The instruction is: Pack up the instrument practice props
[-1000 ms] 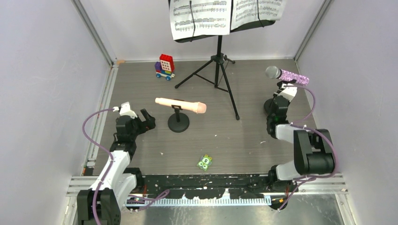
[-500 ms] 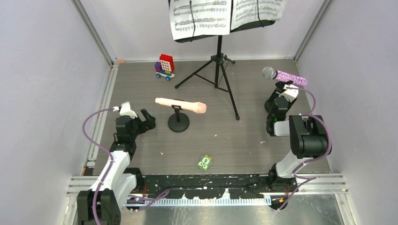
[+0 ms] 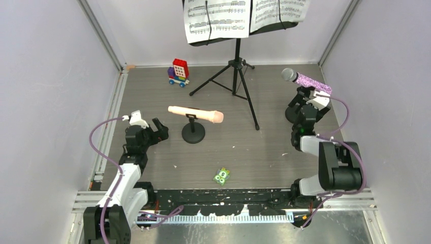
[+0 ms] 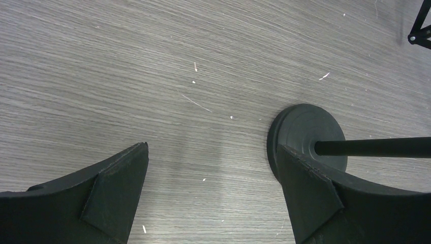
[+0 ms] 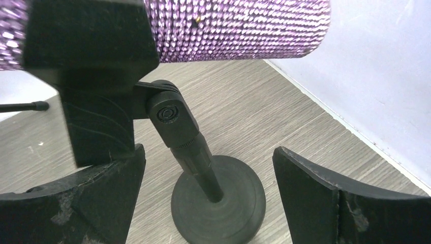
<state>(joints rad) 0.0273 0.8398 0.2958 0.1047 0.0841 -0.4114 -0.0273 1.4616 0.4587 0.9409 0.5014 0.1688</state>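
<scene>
Overhead, the purple mic (image 3: 306,81) sits in the right mount (image 3: 290,115) at the right side of the table (image 3: 254,152). Its long axis runs left to right, with the grille head to the left and the glitter handle to the right. The right gripper (image 3: 301,99) is directly below it with jaws apart, and it hides the mount's stem. The pink mic (image 3: 195,114) lies level on the centre mount (image 3: 193,133), axis left to right, wider end to the right. The left gripper (image 3: 158,130) stands to its left, clear of it, jaws spread. The stand (image 3: 236,76) is upright at the back. Its desk is cut off by the top edge and mostly covered by the sheets (image 3: 218,18).

Left wrist view: both fingers (image 4: 114,195) stand wide, with only bare table between them. The centre mount's round base lies just beside the right finger, which hides its near edge. The stem runs off the right edge, so the pink mic is cut off.

Right wrist view: the purple mic crosses the top of the frame, its left end cut off, held in a black clip (image 5: 91,46) at the left. The tilted stem and round base stand between the spread fingers. Whether the clip touches the left finger cannot be told. The mic is above the jaws, not between them.
</scene>
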